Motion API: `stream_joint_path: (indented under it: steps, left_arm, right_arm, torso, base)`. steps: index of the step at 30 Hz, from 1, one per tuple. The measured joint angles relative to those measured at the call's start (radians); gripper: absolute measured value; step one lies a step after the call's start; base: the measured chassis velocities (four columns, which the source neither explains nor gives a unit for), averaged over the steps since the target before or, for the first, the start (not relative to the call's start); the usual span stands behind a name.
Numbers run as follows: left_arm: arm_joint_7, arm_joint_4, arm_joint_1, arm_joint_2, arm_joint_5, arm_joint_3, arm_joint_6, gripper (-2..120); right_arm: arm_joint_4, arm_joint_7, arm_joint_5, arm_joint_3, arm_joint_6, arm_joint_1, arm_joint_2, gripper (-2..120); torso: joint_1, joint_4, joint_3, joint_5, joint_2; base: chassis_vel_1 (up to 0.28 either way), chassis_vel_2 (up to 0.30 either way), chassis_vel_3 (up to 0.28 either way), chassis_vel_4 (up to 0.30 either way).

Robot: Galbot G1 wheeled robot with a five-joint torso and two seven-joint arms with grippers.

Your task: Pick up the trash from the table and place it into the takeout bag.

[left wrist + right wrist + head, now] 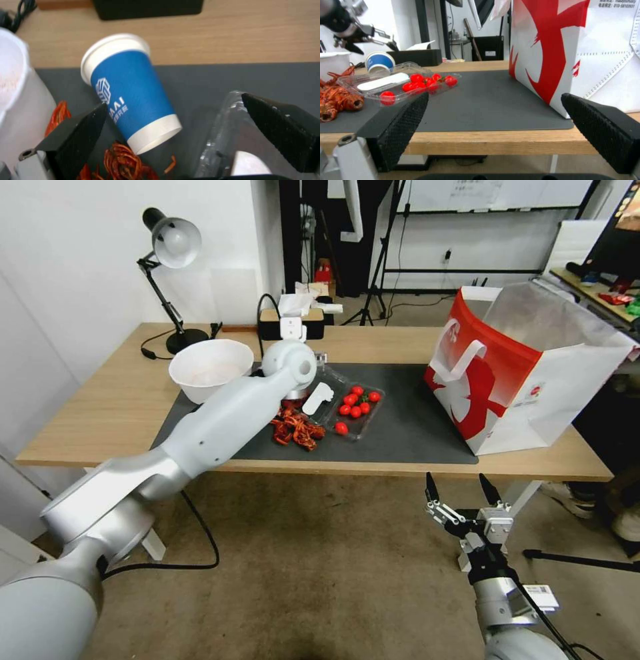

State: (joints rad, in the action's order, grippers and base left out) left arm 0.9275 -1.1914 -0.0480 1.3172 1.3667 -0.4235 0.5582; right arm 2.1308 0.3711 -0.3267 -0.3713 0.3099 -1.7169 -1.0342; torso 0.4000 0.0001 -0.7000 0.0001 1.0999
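A blue-and-white paper cup (pixel 130 92) lies on its side on the dark mat (pixel 233 77) between the white bowl and the clear tray. My left gripper (pixel 174 100) hangs open just above the cup, one finger on each side. From the right wrist view the cup (pixel 380 62) shows below the left gripper (pixel 373 47). In the head view my left wrist (pixel 290 360) covers the cup. The takeout bag (pixel 520 367) stands open at the mat's right end. My right gripper (pixel 463 493) waits open below the table's (pixel 120 407) front edge, holding nothing.
A big white bowl (pixel 210 370) stands left of my left wrist. Red crayfish shells (pixel 297 430) lie on the mat beside an open clear tray of cherry tomatoes (pixel 353 407) with a white oval piece (pixel 319 397) in it. A desk lamp (pixel 170 243) and a black box (pixel 293 323) stand at the back.
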Motion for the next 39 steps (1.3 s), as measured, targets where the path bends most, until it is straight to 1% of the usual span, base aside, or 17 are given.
stream_joint_path:
  steps: [1, 2, 4, 5, 21, 22, 23, 24, 26, 27, 29, 30, 32, 34, 35, 36, 39]
  left_arm:
    - [0.004, 0.037, 0.003, 0.017, 0.001, 0.008, -0.002, 100]
    - [0.004, 0.037, 0.003, 0.017, 0.001, 0.008, -0.002, 100]
    - [0.013, 0.105, 0.011, 0.047, 0.011, 0.031, -0.005, 100]
    - [0.014, 0.122, 0.012, 0.054, 0.012, 0.036, -0.008, 100]
    - [0.004, 0.198, 0.015, 0.086, 0.028, 0.070, -0.029, 100]
    - [0.004, 0.202, 0.015, 0.088, 0.033, 0.072, -0.029, 97]
    - [0.005, 0.202, 0.015, 0.087, 0.035, 0.072, -0.029, 88]
    - [0.005, 0.202, 0.015, 0.087, 0.035, 0.072, -0.029, 88]
    - [0.005, 0.203, 0.015, 0.086, 0.038, 0.073, -0.029, 77]
    - [0.005, 0.203, 0.015, 0.086, 0.038, 0.073, -0.029, 77]
    - [0.005, 0.202, 0.014, 0.084, 0.038, 0.073, -0.029, 66]
    - [0.005, 0.202, 0.014, 0.084, 0.038, 0.073, -0.029, 66]
    - [0.005, 0.200, 0.010, 0.083, 0.038, 0.073, -0.030, 56]
    - [0.005, 0.199, 0.009, 0.082, 0.039, 0.074, -0.031, 55]
    - [0.005, 0.198, 0.008, 0.081, 0.041, 0.074, -0.031, 51]
    - [0.005, 0.198, 0.008, 0.081, 0.041, 0.074, -0.031, 51]
    - [0.005, 0.198, 0.007, 0.079, 0.043, 0.074, -0.030, 45]
  right_arm:
    - [-0.002, 0.000, -0.001, 0.000, 0.001, 0.000, 0.000, 100]
    - [-0.002, 0.000, -0.001, 0.000, 0.001, 0.000, 0.000, 100]
    - [-0.004, -0.001, -0.003, 0.002, 0.003, 0.001, 0.000, 100]
    - [-0.004, -0.001, -0.003, 0.002, 0.004, 0.001, 0.000, 100]
    - [-0.011, -0.005, -0.007, 0.007, 0.015, 0.004, 0.002, 100]
    - [-0.011, -0.005, -0.008, 0.007, 0.022, 0.004, 0.005, 100]
    - [-0.011, -0.005, -0.008, 0.007, 0.023, 0.004, 0.005, 100]
    - [-0.011, -0.005, -0.008, 0.007, 0.023, 0.004, 0.005, 100]
    - [-0.012, -0.005, -0.008, 0.006, 0.024, 0.004, 0.006, 100]
    - [-0.012, -0.005, -0.008, 0.006, 0.024, 0.004, 0.006, 100]
    - [-0.012, -0.005, -0.008, 0.007, 0.024, 0.004, 0.005, 100]
    - [-0.012, -0.005, -0.008, 0.007, 0.024, 0.004, 0.005, 100]
    - [-0.012, -0.005, -0.009, 0.007, 0.025, 0.005, 0.004, 100]
    - [-0.012, -0.005, -0.008, 0.007, 0.025, 0.005, 0.004, 100]
    - [-0.012, -0.005, -0.008, 0.007, 0.025, 0.007, 0.003, 100]
    - [-0.012, -0.005, -0.008, 0.007, 0.025, 0.007, 0.003, 100]
    - [-0.010, -0.004, -0.008, 0.007, 0.025, 0.007, 0.003, 100]
  torso:
    - [0.000, -0.0001, 0.000, 0.0000, 0.000]
    - [0.000, -0.0001, 0.000, 0.0000, 0.000]
    - [0.000, -0.0001, 0.000, 0.0000, 0.000]
    - [0.000, -0.0001, 0.000, 0.0000, 0.000]
    - [0.000, -0.0001, 0.000, -0.0001, 0.000]
    - [0.000, -0.0001, 0.000, -0.0001, 0.000]
    - [0.000, -0.0001, 0.000, -0.0001, 0.000]
    - [0.000, -0.0001, 0.000, -0.0001, 0.000]
    - [0.000, -0.0001, 0.000, -0.0001, 0.000]
    - [0.000, -0.0001, 0.000, -0.0001, 0.000]
    - [0.000, -0.0001, 0.000, 0.0000, 0.000]
    - [0.000, -0.0001, 0.000, 0.0000, 0.000]
    - [0.000, -0.0004, 0.000, -0.0001, 0.000]
    - [0.000, -0.0004, 0.000, -0.0001, 0.000]
    - [0.000, -0.0003, 0.000, -0.0001, 0.000]
    - [0.000, -0.0003, 0.000, -0.0001, 0.000]
    - [0.000, -0.0004, 0.000, -0.0001, 0.000]
  base:
    - [0.000, 0.000, 0.000, 0.000]
    - [0.000, 0.000, 0.000, 0.000]
    - [0.000, 0.000, 0.000, 0.000]
    - [0.000, 0.000, 0.000, 0.000]
    - [0.000, 0.000, 0.000, 0.000]
    - [0.000, 0.000, 0.000, 0.000]
    - [0.000, 0.000, 0.000, 0.000]
    - [0.000, 0.000, 0.000, 0.000]
    - [0.000, 0.000, 0.000, 0.000]
    - [0.000, 0.000, 0.000, 0.000]
    - [0.000, 0.000, 0.000, 0.000]
    - [0.000, 0.000, 0.000, 0.000]
    - [0.000, 0.000, 0.000, 0.000]
    - [0.000, 0.000, 0.000, 0.000]
    - [0.000, 0.000, 0.000, 0.000]
    - [0.000, 0.000, 0.000, 0.000]
    - [0.000, 0.000, 0.000, 0.000]
